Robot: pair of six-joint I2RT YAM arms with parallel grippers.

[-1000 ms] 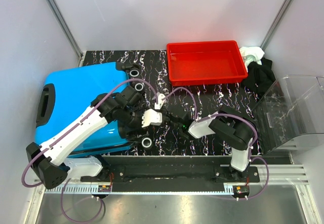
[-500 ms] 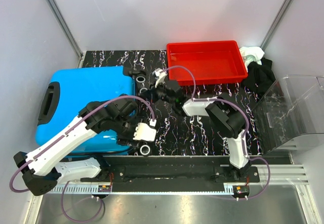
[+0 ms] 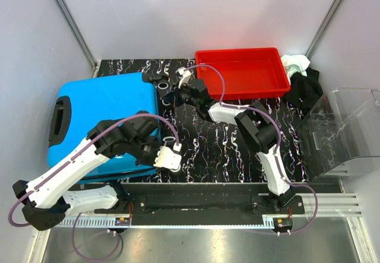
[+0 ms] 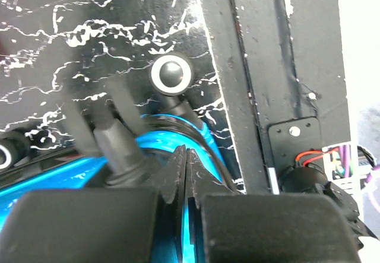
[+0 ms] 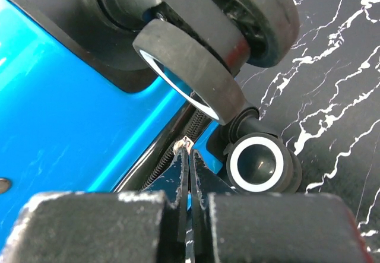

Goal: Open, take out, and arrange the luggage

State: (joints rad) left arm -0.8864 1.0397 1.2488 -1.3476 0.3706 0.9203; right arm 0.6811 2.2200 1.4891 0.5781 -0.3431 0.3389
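The luggage (image 3: pixel 101 114) is a bright blue hard-shell suitcase lying flat at the left, wheels toward the table's middle. My left gripper (image 3: pixel 169 156) hangs at its near right corner. In the left wrist view this gripper (image 4: pixel 185 153) is shut, tips over the blue shell (image 4: pixel 205 137) below a wheel (image 4: pixel 171 75), with nothing seen between the fingers. My right gripper (image 3: pixel 172 95) reaches the far right corner by the wheels (image 3: pixel 164 86). In the right wrist view it (image 5: pixel 187 147) is shut on a small metal zipper pull (image 5: pixel 186 140) on the zip line beside a wheel (image 5: pixel 258 163).
A red tray (image 3: pixel 240 73) stands at the back, right of the right gripper. Black and white cloths (image 3: pixel 303 85) lie beside it. A clear plastic bin (image 3: pixel 344 132) stands on the right. The arms' mounting rail (image 3: pixel 202 200) runs along the near edge.
The right arm swung from the table's middle to the suitcase's far wheel corner. The left gripper stayed at the near corner and shut. The suitcase turned squarer to the table.
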